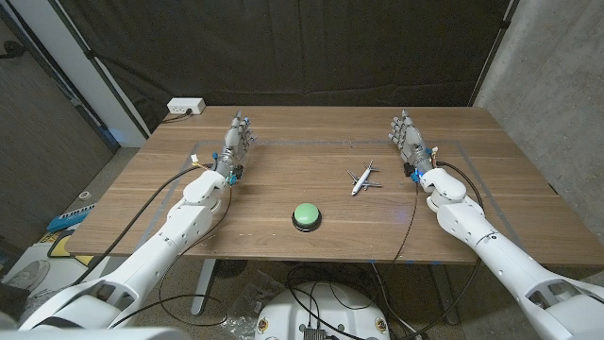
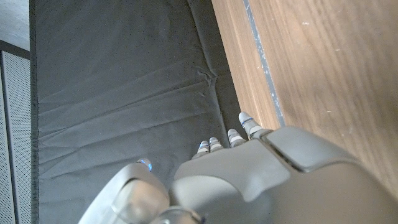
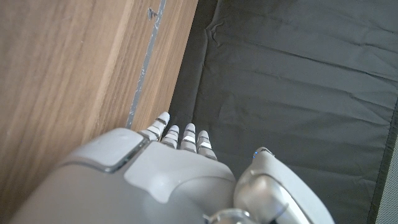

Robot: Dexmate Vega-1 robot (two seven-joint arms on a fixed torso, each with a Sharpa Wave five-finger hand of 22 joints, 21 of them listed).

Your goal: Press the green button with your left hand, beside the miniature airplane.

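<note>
A round green button (image 1: pixel 306 216) on a dark base sits near the table's front edge, about midway across. The small white miniature airplane (image 1: pixel 362 178) lies a little behind it and toward my right. My left hand (image 1: pixel 236 145) hovers above the left part of the table, fingers stretched out and holding nothing, well apart from the button. My right hand (image 1: pixel 409 141) hovers the same way above the right part, just beyond the airplane. The left hand's back (image 2: pixel 261 180) and the right hand's back (image 3: pixel 161 180) show in the wrist views, fingers extended toward the black curtain.
The wooden table (image 1: pixel 283 179) bears a faint taped outline. A white power strip (image 1: pixel 185 107) sits off its far left corner. A black curtain (image 1: pixel 302 47) hangs behind. Cables run along both forearms.
</note>
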